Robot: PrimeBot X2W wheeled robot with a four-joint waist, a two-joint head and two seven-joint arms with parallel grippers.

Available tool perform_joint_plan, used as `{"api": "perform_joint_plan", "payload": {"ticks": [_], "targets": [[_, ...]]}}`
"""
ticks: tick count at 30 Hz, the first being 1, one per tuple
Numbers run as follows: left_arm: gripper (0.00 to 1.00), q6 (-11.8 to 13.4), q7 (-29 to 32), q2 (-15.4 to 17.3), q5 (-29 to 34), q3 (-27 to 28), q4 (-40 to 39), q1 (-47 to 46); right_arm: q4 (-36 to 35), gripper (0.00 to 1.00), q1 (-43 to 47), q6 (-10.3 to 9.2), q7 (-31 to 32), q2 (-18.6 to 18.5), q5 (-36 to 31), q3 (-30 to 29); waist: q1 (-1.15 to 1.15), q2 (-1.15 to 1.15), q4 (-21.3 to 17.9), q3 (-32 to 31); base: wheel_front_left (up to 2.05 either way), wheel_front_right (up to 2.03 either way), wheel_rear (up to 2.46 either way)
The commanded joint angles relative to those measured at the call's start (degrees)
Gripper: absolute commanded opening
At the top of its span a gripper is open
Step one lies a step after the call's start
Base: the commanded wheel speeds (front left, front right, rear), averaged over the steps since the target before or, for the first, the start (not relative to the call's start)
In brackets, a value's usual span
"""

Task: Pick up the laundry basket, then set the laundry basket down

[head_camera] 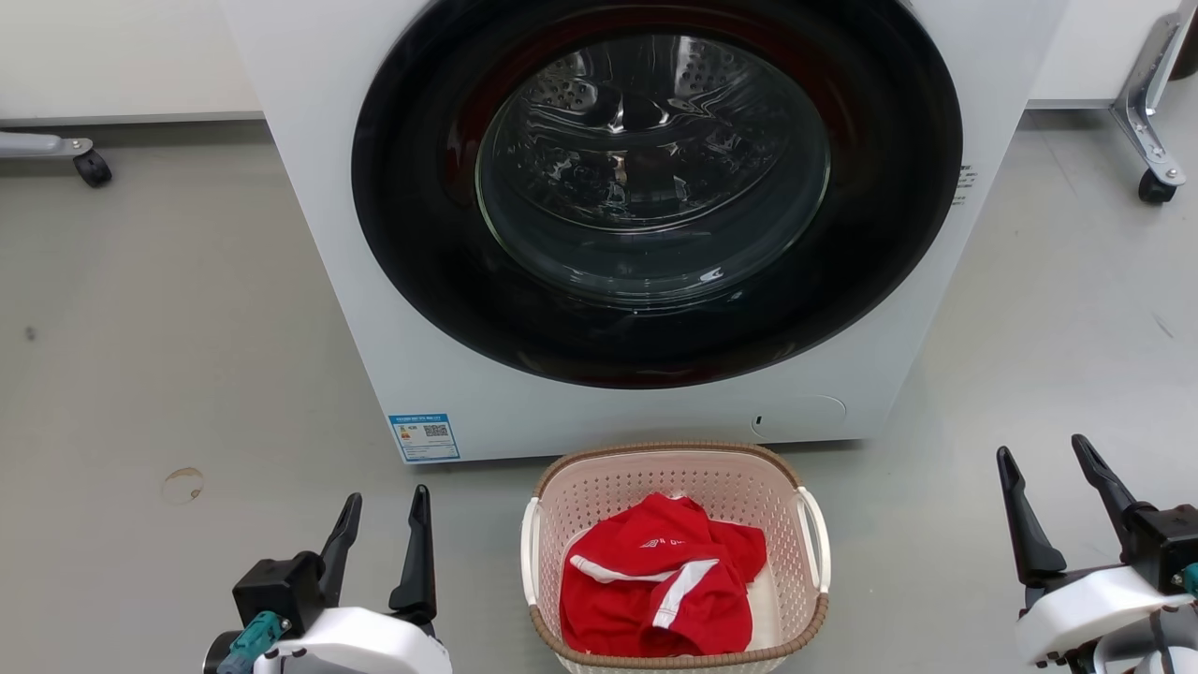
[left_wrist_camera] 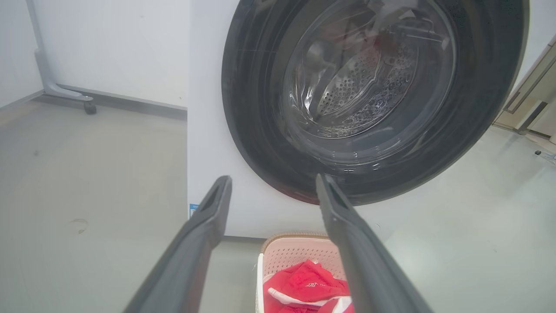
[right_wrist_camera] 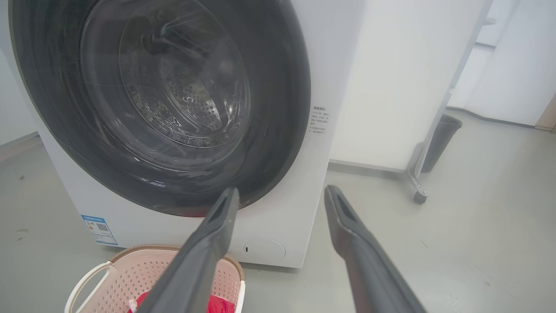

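The laundry basket (head_camera: 791, 599) is pale pink with a brown rim and white side handles. It stands on the floor just in front of the washer and holds a red garment (head_camera: 660, 580). My left gripper (head_camera: 386, 505) stands open to the basket's left, nothing between its fingers. Well off to the basket's right, my right gripper (head_camera: 1044, 459) is open and empty too. The left wrist view has the basket (left_wrist_camera: 295, 252) low, between the fingers; the right wrist view shows the basket (right_wrist_camera: 126, 274) at the bottom left.
A white front-loading washer (head_camera: 421, 356) with a closed round dark door (head_camera: 655, 187) rises right behind the basket. Wheeled frame legs (head_camera: 1146, 122) stand at the far right and a caster (head_camera: 92, 168) at the far left. A dark bin (right_wrist_camera: 438, 139) stands behind the right frame.
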Motion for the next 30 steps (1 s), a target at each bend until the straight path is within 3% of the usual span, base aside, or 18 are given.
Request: {"api": "perform_joint_plan", "payload": {"ticks": [1,8,30], "targets": [[1.0,0.3,-1.2,0.6,2.4,1.2,-1.0,-2.8,-1.4,1.0,-0.7,0.25,-1.4,-1.3,-1.0,0.6,0.0,0.0,0.0,0.0,0.0,0.0,0.0],[1.0,0.4,-2.2,0.6,6.1,1.4,-0.7,-2.8,-0.8,1.0,-0.9,0.26,-2.4,-1.4,-1.5,0.7,0.0,0.0,0.1,0.0,0.0,0.0,0.0],[1.0,0.4,-2.2,0.6,5.3,2.2,-0.4,-3.0,0.6,1.0,-1.4,0.26,-2.4,-1.4,0.0,1.5,0.0,0.0,0.2,0.3,0.0,0.0,0.0]]}}
